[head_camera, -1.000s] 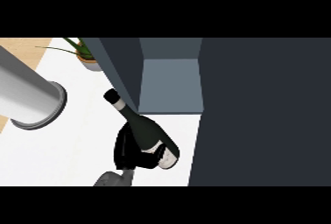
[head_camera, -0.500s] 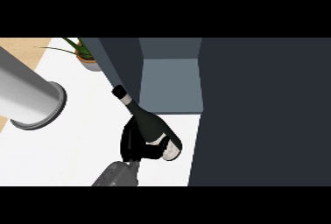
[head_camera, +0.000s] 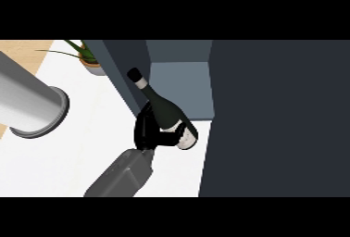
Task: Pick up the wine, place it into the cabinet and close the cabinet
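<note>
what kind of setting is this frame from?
Most likely a kitchen counter: a white countertop with an open dark cabinet standing on it, a potted plant at the back, and a wine bottle held in a hand near the cabinet's opening.

open white bench (head_camera: 75, 157) fills the lower left of the frame, plenty of passing room there. upper left, a big grey cylinder (head_camera: 27, 109) juts in and blocks that corner. a potted plant (head_camera: 89, 60) sits at the top, just left of the cabinet's dark side wall (head_camera: 126, 74). the cabinet opening (head_camera: 181, 88) shows at top centre, a narrow blue-grey slot, and the wine bottle (head_camera: 160, 111), held in the left hand (head_camera: 153, 134), has its neck tilted across that left wall and its base at the slot's lower edge. the whole right half is a tall dark door panel (head_camera: 280, 120), hemming the slot in on that side.
</note>
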Available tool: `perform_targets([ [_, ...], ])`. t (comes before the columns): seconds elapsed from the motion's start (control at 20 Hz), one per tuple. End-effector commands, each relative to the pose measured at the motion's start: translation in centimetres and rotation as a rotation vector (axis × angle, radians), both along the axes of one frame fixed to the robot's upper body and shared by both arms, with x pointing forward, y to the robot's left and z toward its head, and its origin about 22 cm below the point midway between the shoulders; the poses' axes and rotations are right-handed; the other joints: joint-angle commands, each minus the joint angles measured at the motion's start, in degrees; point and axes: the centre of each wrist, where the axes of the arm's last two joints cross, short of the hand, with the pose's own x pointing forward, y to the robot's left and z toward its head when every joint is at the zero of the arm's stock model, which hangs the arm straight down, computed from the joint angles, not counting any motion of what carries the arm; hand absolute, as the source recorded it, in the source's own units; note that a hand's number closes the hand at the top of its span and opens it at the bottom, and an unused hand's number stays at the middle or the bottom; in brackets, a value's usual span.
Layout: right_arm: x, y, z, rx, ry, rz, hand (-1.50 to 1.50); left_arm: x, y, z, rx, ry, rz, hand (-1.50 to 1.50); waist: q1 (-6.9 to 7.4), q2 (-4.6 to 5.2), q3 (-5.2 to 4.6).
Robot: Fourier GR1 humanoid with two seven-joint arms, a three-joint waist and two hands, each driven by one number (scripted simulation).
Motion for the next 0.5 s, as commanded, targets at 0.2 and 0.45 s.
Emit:
perform_targets([
  [0.2, 0.4, -1.0, -0.5, 0.017, -0.027, 0.014, -1.50, 2.8, -0.5, 0.9, -0.005, 0.021, 0.052, 1.50, -0.68, 0.19, 0.00],
  [0.45, 1.6, 0.6, -0.9, 0.019, -0.020, 0.030, -1.50, 5.7, 0.0, 2.6, -0.007, 0.012, 0.072, 1.50, -0.72, 0.32, -0.02],
])
